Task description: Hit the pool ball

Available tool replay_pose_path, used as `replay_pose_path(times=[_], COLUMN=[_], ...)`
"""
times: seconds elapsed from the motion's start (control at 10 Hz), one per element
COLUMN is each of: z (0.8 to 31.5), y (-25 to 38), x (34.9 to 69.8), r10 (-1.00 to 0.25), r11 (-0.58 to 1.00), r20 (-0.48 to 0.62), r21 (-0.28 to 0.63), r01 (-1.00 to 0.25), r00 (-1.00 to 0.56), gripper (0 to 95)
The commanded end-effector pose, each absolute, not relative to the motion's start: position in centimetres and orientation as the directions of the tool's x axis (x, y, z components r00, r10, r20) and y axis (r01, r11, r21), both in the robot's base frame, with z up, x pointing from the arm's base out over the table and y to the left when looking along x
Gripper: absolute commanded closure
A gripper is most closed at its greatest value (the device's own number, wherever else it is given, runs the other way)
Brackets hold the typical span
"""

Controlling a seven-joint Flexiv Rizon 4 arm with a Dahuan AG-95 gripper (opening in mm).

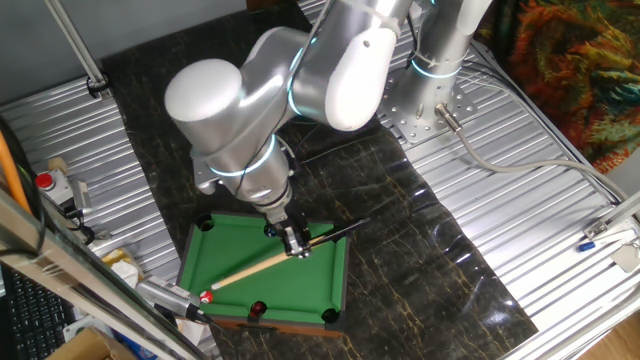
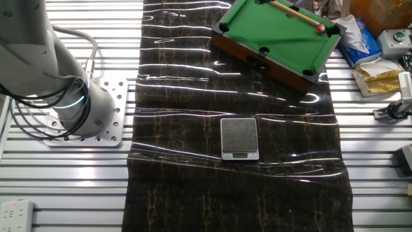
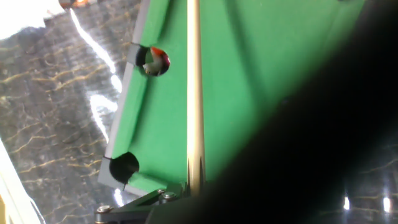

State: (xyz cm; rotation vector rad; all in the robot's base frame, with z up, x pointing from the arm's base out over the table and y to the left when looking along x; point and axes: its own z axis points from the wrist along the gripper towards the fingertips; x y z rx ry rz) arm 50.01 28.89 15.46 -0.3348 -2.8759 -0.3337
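Observation:
The small green toy pool table (image 1: 240, 255) stands on the black mat, and also shows in the other fixed view (image 2: 283, 38). The pool ball (image 1: 206, 297), tiny, bright red and glossy, lies by the table's front-left corner pocket, also seen in the other fixed view (image 2: 320, 28). My gripper (image 1: 296, 244) is over the table, shut on a wooden cue stick (image 1: 250, 270). The cue's tip is at the ball or just short of it. In the hand view the cue (image 3: 194, 93) runs up over the felt. The pool ball is out of that view.
A darker red ball (image 1: 257, 310) sits in the front side pocket, also in the hand view (image 3: 154, 61). A small grey scale (image 2: 239, 137) lies on the mat. The arm base (image 2: 96, 116) is on the slatted table. A red button box (image 1: 44, 181) and packets lie beside the pool table.

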Motion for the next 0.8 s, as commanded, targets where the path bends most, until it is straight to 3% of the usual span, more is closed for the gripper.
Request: replay_pose_path(times=[0.1,0.8], z=[14.8,13.5], y=[29.5,29.6], x=[49.3,49.2], r10=[0.199,0.201], r11=[0.947,0.943], r20=[0.244,0.219], r21=[0.200,0.219], r01=[0.250,0.249], r00=[-0.949,-0.955], gripper=[95.0,95.0])
